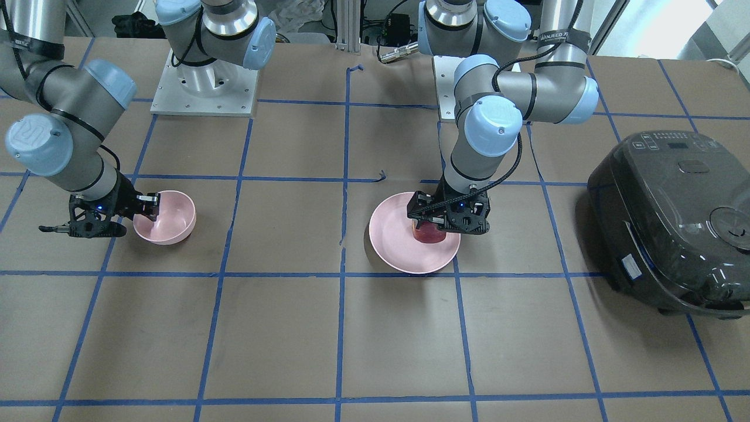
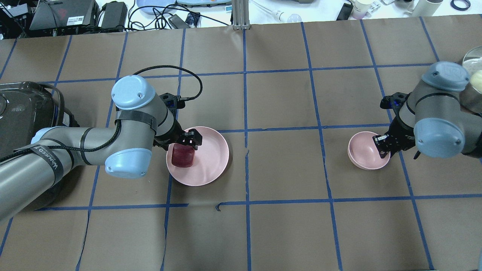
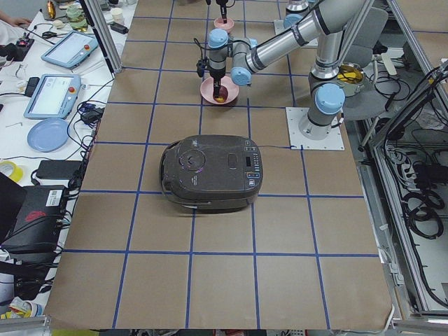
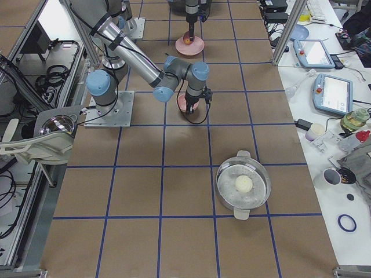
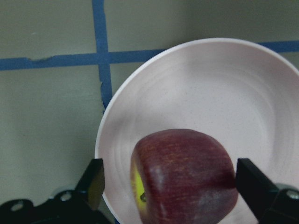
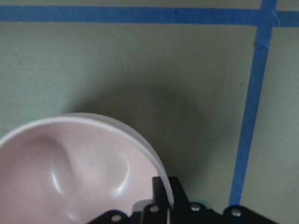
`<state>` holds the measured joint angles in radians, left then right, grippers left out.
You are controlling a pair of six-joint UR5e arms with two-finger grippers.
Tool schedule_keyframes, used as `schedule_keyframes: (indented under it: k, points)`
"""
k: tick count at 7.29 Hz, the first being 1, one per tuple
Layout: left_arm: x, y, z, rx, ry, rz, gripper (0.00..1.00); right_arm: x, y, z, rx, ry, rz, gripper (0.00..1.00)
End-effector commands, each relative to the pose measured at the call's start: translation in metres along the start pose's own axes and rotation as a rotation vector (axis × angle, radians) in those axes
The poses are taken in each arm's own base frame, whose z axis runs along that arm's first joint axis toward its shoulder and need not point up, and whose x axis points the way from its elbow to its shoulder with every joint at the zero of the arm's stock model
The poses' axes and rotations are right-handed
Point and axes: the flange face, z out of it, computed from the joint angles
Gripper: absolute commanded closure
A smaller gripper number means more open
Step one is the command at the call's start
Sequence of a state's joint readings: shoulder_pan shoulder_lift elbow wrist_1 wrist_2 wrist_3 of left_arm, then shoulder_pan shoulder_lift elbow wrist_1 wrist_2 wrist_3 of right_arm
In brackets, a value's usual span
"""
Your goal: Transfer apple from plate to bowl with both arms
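Dark-red apple (image 2: pixel 183 155): one item, lying on the plate (image 2: pixel 212 162) at the side nearest the left arm. My left wrist view shows a yellowish patch at one end. By my reading it is not yet lifted.

Pale pink plate: flat, shallow rim, resting on the brown paper tabletop (image 1: pixel 293 340) beside a crossing of the blue tape lines.

Pale pink bowl (image 2: pixel 362 152): deeper and narrower than the plate, well apart from it on the right arm's side. Nothing lies in it.

Left claw (image 5: pixel 174 186): sits low around the apple, spread wide with one finger on either side. One finger is just at the skin and the other has a clear gap, so I log it as straddling the apple and holding nothing.

Right claw (image 1: pixel 149 204): at the bowl's rim on the side towards its own arm. As far as the right wrist view shows, it is drawn together on the wall, with one finger inside and the other outside. I cannot tell whether the bowl is raised off the tabletop.

Dark rice cooker (image 1: pixel 674 223): lid down, near the plate on the left arm's side; no part of this job.

Progress, my judgement: early. Done: both arms are stationed, one at the fruit and one at the receiver. Outstanding: close on the apple, raise it clear of the plate, bring apple and bowl together across the gap, and release it inside.
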<state>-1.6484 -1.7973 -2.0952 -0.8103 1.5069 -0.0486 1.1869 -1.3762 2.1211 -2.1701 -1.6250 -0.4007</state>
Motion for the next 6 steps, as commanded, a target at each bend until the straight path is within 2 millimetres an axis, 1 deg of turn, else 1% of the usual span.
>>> schedule_keyframes:
  k: [1,2,3,4,5,6]
  points:
    - [0.008,0.002,0.007,-0.012,-0.002,-0.026,0.03,0.003,-0.007,-0.012,0.024,-0.007,0.022,1.00]
    - [0.008,0.003,0.007,-0.015,-0.003,-0.024,0.12,-0.005,-0.020,-0.030,0.045,-0.080,0.102,1.00]
    - [0.008,0.004,0.008,-0.018,-0.010,-0.018,0.14,-0.021,-0.025,-0.038,0.020,-0.141,0.155,1.00]
    - [0.008,0.004,0.008,-0.016,-0.011,-0.019,0.14,-0.062,-0.027,-0.035,0.004,-0.136,0.157,1.00]
    - [0.008,0.003,0.002,-0.004,-0.009,-0.014,0.14,-0.116,-0.026,-0.033,-0.005,-0.118,0.171,1.00]
    - [0.013,0.007,0.004,-0.014,-0.011,0.027,0.00,-0.157,-0.020,-0.030,-0.022,-0.112,0.211,1.00]
